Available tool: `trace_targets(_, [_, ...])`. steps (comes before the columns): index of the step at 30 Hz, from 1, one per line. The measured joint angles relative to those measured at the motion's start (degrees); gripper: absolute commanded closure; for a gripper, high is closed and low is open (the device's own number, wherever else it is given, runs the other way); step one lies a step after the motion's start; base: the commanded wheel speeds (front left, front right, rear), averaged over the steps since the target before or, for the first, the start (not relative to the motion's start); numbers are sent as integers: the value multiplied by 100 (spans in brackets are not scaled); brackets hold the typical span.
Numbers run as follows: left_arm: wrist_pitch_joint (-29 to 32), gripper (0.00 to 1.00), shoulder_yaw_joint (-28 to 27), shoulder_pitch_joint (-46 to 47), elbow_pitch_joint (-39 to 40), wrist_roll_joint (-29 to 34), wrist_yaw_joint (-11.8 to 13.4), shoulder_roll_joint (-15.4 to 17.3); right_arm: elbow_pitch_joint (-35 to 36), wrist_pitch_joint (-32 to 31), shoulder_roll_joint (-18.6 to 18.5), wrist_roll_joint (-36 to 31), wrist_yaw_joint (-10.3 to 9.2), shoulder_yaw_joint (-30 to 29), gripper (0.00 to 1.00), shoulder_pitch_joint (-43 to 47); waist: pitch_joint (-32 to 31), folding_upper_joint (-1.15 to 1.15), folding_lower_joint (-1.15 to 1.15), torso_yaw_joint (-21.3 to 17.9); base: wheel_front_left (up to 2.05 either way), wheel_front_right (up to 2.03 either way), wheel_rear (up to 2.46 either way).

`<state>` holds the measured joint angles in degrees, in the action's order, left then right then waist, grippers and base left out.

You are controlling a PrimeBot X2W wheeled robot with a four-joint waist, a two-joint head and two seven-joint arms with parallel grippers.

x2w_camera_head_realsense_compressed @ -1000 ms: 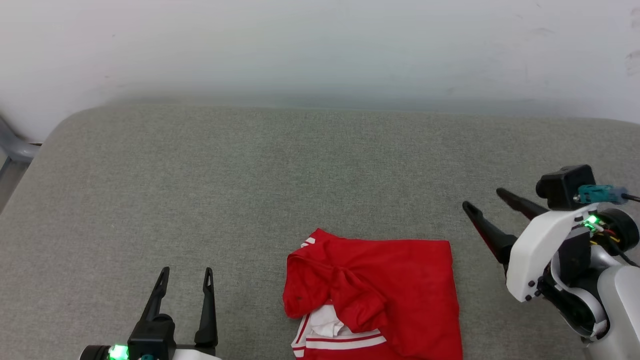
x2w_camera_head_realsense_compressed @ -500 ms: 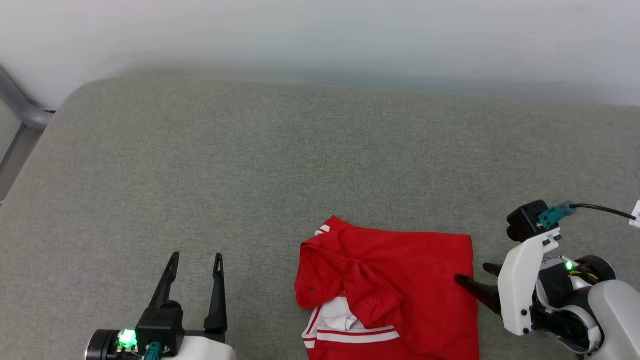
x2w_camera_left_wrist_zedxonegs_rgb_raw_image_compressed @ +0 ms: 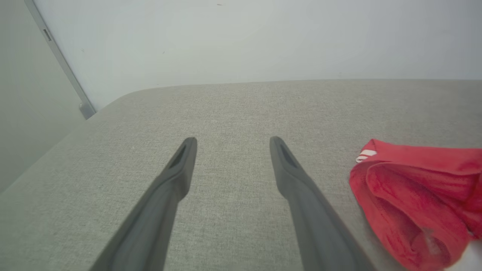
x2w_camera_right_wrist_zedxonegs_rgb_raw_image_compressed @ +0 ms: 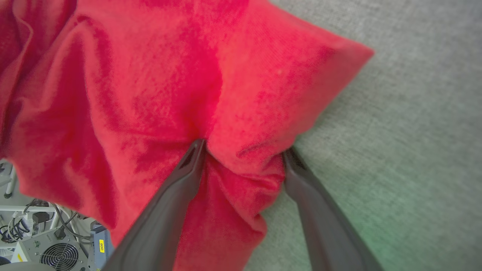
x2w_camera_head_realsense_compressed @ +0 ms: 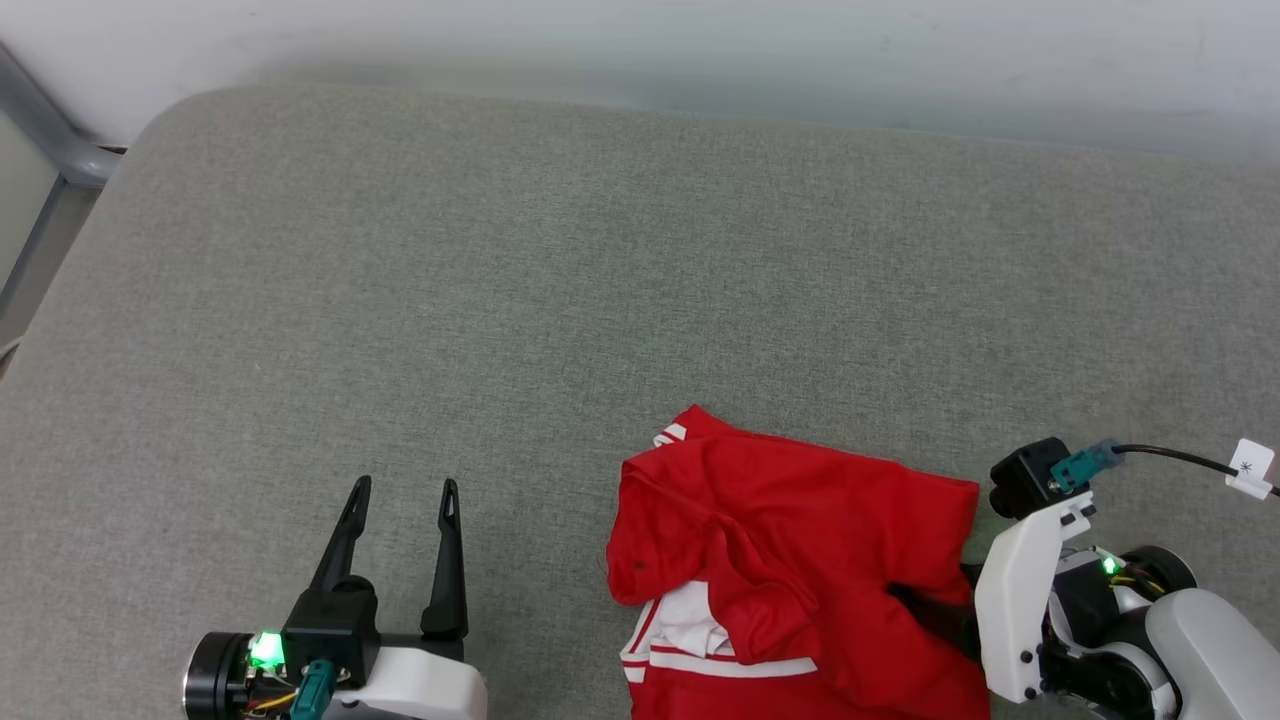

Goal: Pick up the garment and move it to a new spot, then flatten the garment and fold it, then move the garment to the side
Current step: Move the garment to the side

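Right wrist view: right pincer (x2w_camera_right_wrist_zedxonegs_rgb_raw_image_compressed: 244,147) spread astride the bunched, mesh-knit garment (x2w_camera_right_wrist_zedxonegs_rgb_raw_image_compressed: 150,75) (left pincer (x2w_camera_left_wrist_zedxonegs_rgb_raw_image_compressed: 232,140) likewise spread).

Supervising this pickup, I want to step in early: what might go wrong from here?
The right hand straddles a bunched ridge of the garment near its edge, jaws apart; closing may pinch only the top layer, spilling the folds on lifting.
The garment overhangs the near edge of the grey cushion, equipment visible below; a drag might pull it off.
The left hand sits open, apart from it, so a one-sided lift may droop.
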<state>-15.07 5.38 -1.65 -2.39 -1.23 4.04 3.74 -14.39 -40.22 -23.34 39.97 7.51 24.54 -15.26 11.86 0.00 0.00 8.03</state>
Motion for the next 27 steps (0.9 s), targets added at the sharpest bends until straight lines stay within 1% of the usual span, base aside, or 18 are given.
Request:
trace_targets(2, [0,0,-3,38,-21,-2,0,-2,-7,125,-11,36,0,54,0,-1,12,0,0,-17,0,0,0])
trace_targets(3, [0,0,-8,56,-26,-2,0,-3,-10,174,-11,74,-1,64,78,-6,13,0,0,-29,0,0,0])
trace_targets(4, [0,0,-7,73,-36,-2,0,-4,-11,232,-13,100,-1,85,100,-19,11,0,0,-43,0,0,0])
trace_targets(8, [0,0,-26,79,-55,-1,-2,-9,-5,482,-19,149,1,186,100,-137,-31,0,0,-97,0,0,0])
trace_targets(13, [0,0,-66,51,-49,0,-1,-3,188,759,-181,82,2,336,100,-265,-121,0,0,-230,0,0,0])
trace_targets(15, [0,0,-101,-15,-38,-3,2,-1,343,861,-310,-21,2,420,100,-357,-151,0,0,-318,0,0,0])
trace_targets(18, [0,0,-163,-63,-11,-11,15,7,526,1002,-602,-276,2,538,100,-549,-178,0,0,-489,0,0,0])
trace_targets(21, [0,0,-160,-64,12,-4,41,-2,630,1061,-790,-336,2,511,100,-666,-187,0,1,-704,0,0,0])
trace_targets(24, [0,0,-190,-58,54,-4,43,3,661,1157,-1093,-489,2,468,100,-871,-180,0,0,-932,0,0,0])
trace_targets(27, [0,0,-214,-37,92,3,47,4,662,1176,-1267,-531,2,399,100,-1004,-159,0,1,-1164,0,0,0])
